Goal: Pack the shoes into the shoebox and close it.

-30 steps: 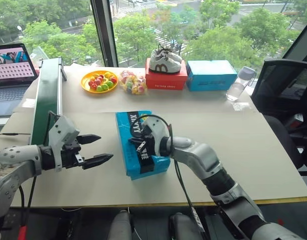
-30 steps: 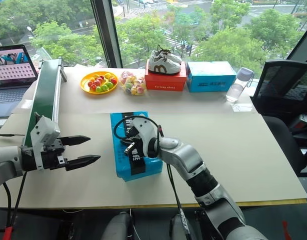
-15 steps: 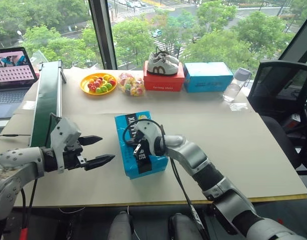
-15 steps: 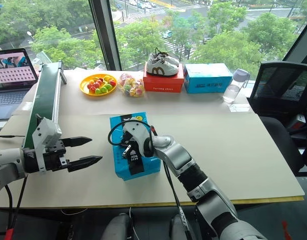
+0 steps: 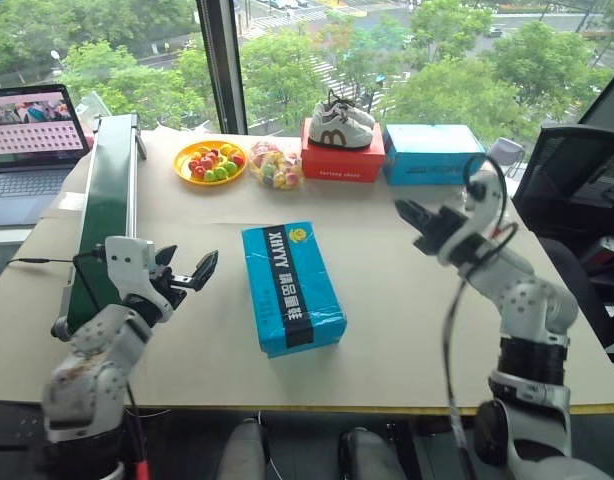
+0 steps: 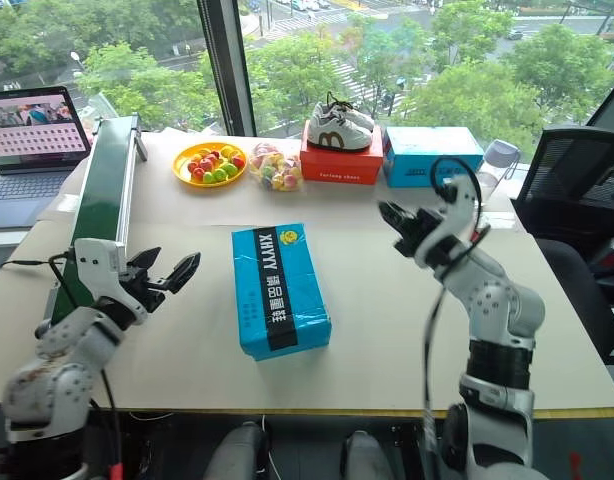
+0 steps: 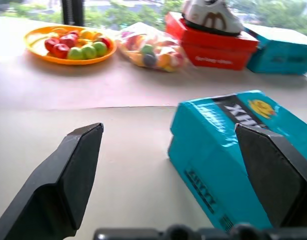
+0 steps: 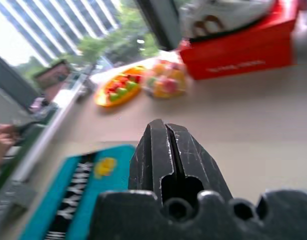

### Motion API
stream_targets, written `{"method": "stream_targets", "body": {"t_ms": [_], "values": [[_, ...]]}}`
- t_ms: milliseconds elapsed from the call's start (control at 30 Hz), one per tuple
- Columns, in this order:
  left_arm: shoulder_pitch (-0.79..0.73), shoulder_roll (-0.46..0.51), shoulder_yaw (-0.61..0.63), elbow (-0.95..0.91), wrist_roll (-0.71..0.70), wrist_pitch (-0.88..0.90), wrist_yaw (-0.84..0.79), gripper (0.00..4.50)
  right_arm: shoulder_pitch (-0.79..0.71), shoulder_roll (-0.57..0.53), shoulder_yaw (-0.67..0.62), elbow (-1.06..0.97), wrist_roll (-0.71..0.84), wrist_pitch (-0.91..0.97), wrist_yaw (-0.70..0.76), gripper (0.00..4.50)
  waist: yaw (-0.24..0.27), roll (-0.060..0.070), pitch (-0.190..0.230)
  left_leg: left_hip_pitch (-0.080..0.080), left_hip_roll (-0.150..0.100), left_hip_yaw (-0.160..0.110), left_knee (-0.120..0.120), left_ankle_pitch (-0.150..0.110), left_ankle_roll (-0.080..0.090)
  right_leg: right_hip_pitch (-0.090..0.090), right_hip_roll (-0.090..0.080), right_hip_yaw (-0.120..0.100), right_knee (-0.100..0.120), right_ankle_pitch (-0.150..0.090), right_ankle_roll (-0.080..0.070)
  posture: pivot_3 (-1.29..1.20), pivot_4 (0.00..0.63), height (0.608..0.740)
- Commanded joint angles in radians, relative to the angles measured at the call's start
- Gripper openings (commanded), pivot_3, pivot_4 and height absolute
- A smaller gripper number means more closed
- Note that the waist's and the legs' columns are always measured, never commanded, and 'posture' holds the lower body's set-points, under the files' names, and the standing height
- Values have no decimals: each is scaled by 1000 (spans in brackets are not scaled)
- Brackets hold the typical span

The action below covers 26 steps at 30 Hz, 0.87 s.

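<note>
Fingers of the left gripper (image 5: 192, 274) are spread wide with nothing between them, held above the worktop (image 5: 407, 300) just to the left of the shoebox (image 5: 290, 286); in the left wrist view one finger (image 7: 68, 180) is seen beside the box's near corner and the other partly covers its side. The right gripper (image 5: 415, 222) is pressed fully shut, empty, and raised in the air to the right of the shoebox, well apart from it. The shoebox lies closed near the middle of the worktop, its black band and white lettering facing up; whatever is inside is hidden by the lid, so the shoes cannot be made out. Farther back, white sneakers (image 5: 338, 124) sit on a red box (image 5: 342, 163), beside a second blue box (image 5: 434, 153), a bag of sweets (image 5: 270, 165) and a yellow plate of fruit (image 5: 210, 161). A green conveyor (image 5: 108, 205) runs along the left edge, partly covered by the left arm.
</note>
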Motion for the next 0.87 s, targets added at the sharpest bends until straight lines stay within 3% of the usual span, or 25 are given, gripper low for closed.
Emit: {"method": "stream_targets", "body": {"t_ms": [33,167,333,867], "values": [[-16,-68,-75,41,137,-105,119,4500,45,-3,60,25,-178,-223,-52,37,-7,0,0,1,0,0,0,0,0,0,1,1,1,0,0,0,150,731],[0,-160,-65,127,193,-166,221,4500,127,-39,172,124,-406,-461,-95,37,-9,0,0,1,-1,0,1,0,0,1,1,2,0,0,2,0,150,731],[29,-192,-69,146,241,-209,264,4500,167,2,177,189,-449,-558,-114,37,-13,0,0,1,-1,0,1,0,0,1,0,3,0,0,2,0,150,731],[74,-207,-123,148,246,-238,184,4500,146,7,196,361,-530,-679,-124,37,-15,0,0,1,-1,0,2,-1,-1,1,0,3,-1,1,3,0,150,731]]}}
